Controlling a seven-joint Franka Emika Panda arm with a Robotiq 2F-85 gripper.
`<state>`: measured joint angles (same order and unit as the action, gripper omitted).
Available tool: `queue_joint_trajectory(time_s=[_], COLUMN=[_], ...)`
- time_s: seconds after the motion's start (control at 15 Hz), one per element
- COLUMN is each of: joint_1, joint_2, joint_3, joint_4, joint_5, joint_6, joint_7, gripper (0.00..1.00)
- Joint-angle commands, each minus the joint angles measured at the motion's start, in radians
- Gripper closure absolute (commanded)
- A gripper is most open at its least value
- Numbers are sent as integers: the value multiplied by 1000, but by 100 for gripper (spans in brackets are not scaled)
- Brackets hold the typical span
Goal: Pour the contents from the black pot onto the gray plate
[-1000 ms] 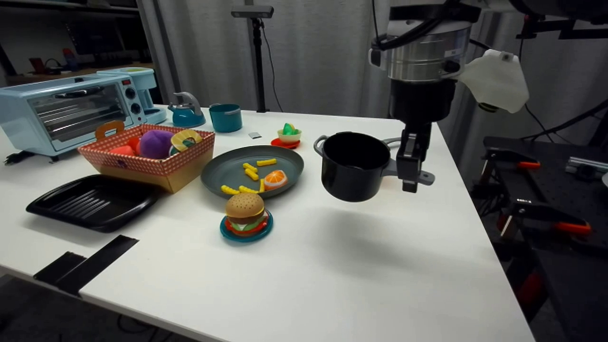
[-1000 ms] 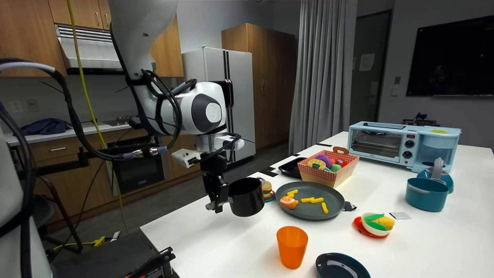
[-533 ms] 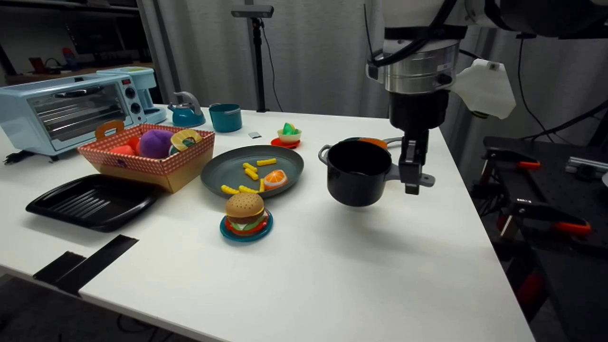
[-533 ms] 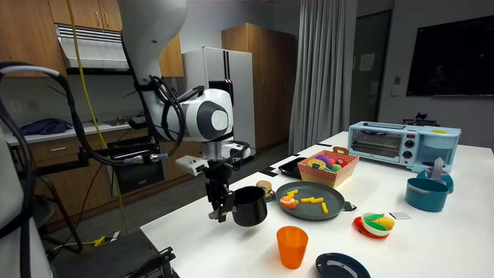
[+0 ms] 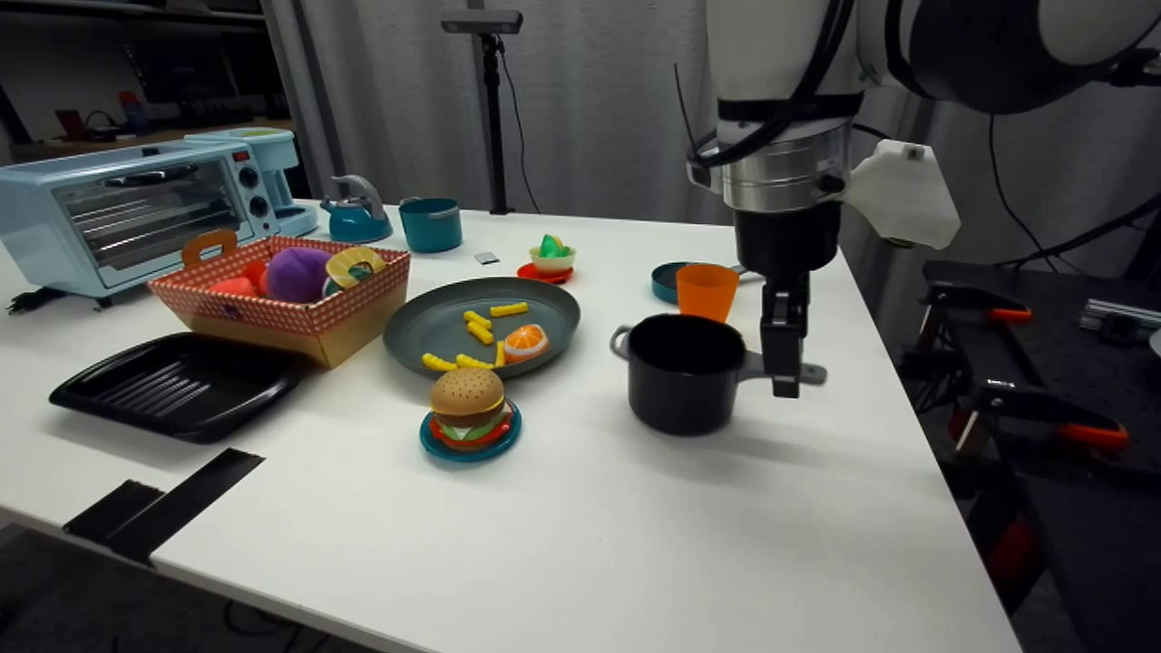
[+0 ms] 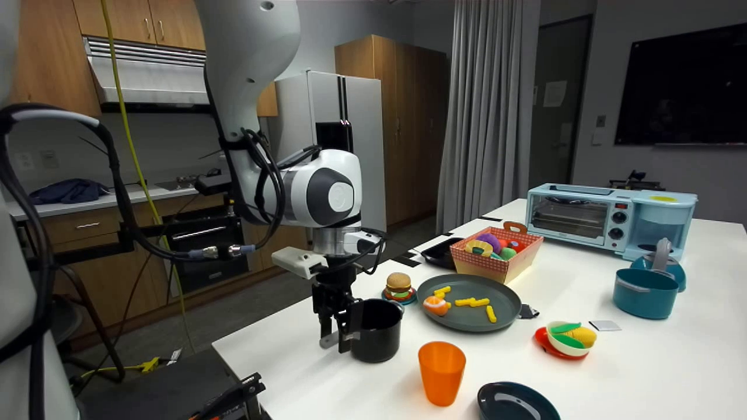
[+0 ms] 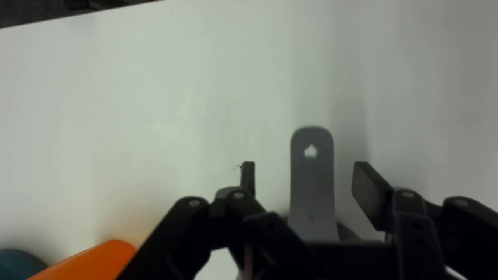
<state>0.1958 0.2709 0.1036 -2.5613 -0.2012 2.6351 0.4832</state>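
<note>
Toward the arm-side edge of the white surface (image 5: 562, 553), the black pot (image 5: 680, 385) stands upright, its inside too dark to read. The pincer (image 7: 305, 181) is spread around its handle (image 7: 312, 206), a gap on each side, gripping nothing.

Farther from that edge, the gray plate (image 5: 435, 328) holds yellow sticks (image 5: 480, 332) and an orange fruit piece (image 5: 526, 343). Between it and the edge marked with black tape (image 5: 186, 503), a burger (image 5: 468, 404) sits on a teal saucer (image 5: 513, 426). Past the plate, a checked basket (image 5: 367, 304) carries a purple ball (image 5: 299, 275), red pieces (image 5: 234, 287) and a yellow ring (image 5: 354, 266); a black tray (image 5: 163, 381) lies just beside it. On the side away from the tape, a cream bowl (image 5: 553, 264) on a red saucer (image 5: 529, 274) contains corn (image 6: 583, 336) and green pieces (image 6: 565, 328). An orange cup (image 6: 442, 373) and a teal pan (image 5: 665, 283) stand nearer the arm-side edge. At the end opposite the arm are a light blue toaster oven (image 5: 154, 209), a kettle (image 5: 356, 222) and a teal pot (image 6: 645, 300).

Around the surface are a gray curtain (image 5: 617, 136), a refrigerator (image 6: 367, 157) and wooden cabinets (image 6: 46, 58).
</note>
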Motion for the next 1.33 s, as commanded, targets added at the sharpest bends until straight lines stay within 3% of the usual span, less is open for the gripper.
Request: queue_joint_trajectory(time_s=[0.0, 0.6, 1.27], joint_1=[4, 0, -26], joint_2=[12, -85, -381], joint_3=[-18, -10, 4], joint_4=[23, 8, 30], joint_5=[43, 72, 82], joint_6=[-23, -74, -376], joint_7=[-61, -83, -94], gripper=[2, 0, 0])
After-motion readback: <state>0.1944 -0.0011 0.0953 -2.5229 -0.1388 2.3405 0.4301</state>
